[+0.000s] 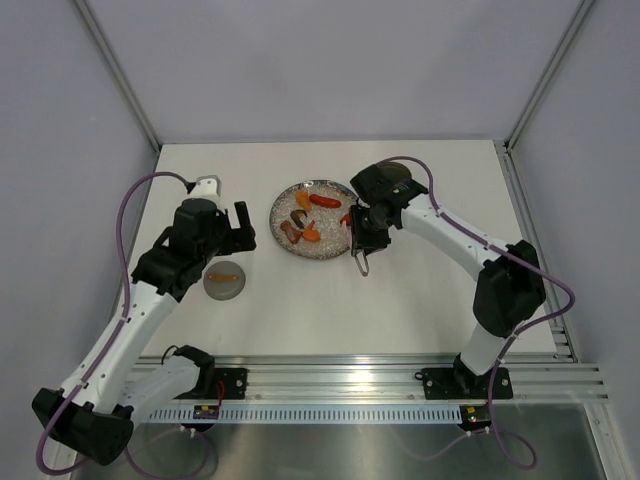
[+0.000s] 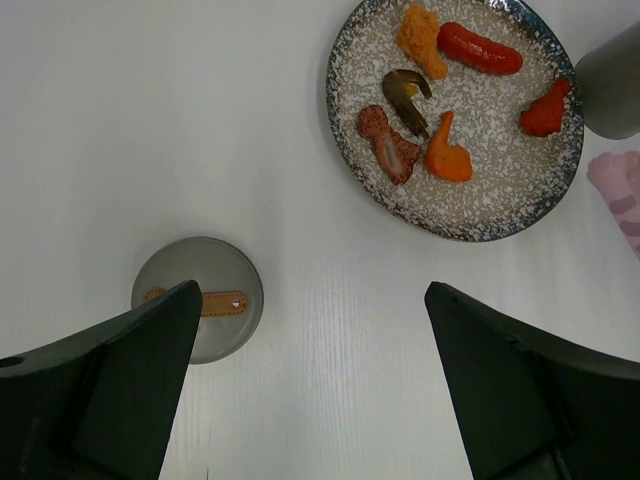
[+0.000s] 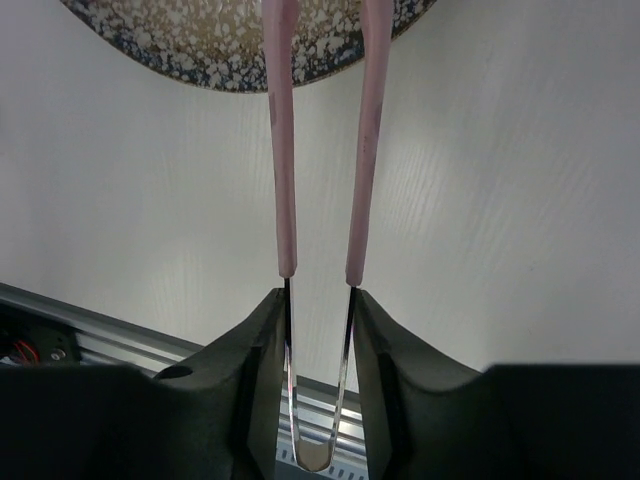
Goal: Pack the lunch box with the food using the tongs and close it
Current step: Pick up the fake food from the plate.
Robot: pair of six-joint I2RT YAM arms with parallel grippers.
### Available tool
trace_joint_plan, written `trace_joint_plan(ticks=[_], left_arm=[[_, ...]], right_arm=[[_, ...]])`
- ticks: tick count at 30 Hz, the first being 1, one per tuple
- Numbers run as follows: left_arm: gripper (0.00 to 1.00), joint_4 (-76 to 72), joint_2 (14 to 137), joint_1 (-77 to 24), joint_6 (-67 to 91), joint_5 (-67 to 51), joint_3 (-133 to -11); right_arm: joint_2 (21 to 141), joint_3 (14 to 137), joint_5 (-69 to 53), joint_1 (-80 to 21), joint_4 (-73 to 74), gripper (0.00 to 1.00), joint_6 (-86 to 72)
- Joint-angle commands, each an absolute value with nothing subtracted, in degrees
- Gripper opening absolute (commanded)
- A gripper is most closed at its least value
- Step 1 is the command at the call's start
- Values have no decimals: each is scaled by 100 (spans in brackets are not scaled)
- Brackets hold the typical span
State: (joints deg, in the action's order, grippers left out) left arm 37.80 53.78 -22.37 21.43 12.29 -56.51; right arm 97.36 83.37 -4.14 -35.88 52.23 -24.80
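Tongs (image 3: 285, 180): clamped at the metal end by the right gripper (image 3: 318, 300); pink arms slightly spread, reaching over the plate's right rim; tips are cut off, so pinching cannot be told.
Lunch box (image 2: 612, 85): stood upright, just right of the plate (image 2: 500, 170).
Food (image 2: 478, 48): six pieces laid on the plate.
Left gripper (image 2: 312, 290): held wide open above the table (image 2: 150, 120).
Grey disc (image 2: 190, 275): laid flat, near-left of the plate.

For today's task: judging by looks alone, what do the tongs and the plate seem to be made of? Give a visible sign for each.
The tongs: pale pink matte sleeves, probably silicone or plastic, over a thin shiny metal strip bent at the end. The plate: likely glazed ceramic or melamine; speckled surface, dark rim, slight sheen.
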Motion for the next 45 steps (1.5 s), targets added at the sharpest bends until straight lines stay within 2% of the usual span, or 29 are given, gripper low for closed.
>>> trace_joint_plan(ticks=[1, 13, 27, 45], left_arm=[[99, 3612, 5151, -2259, 2118, 1362, -5748], [99, 3551, 5036, -2259, 2136, 1345, -5669], [99, 3489, 5054, -2259, 2109, 1318, -5634], [99, 3437, 5203, -2259, 2145, 1239, -5625]], right_arm=[[10001, 8911, -501, -3498, 5396, 40, -2803], [10950, 9668, -308, -3454, 5291, 42, -3278], [11215, 9800, 325, -3445, 5089, 46, -3955], [11707, 9949, 343, -3437, 4825, 49, -4113]])
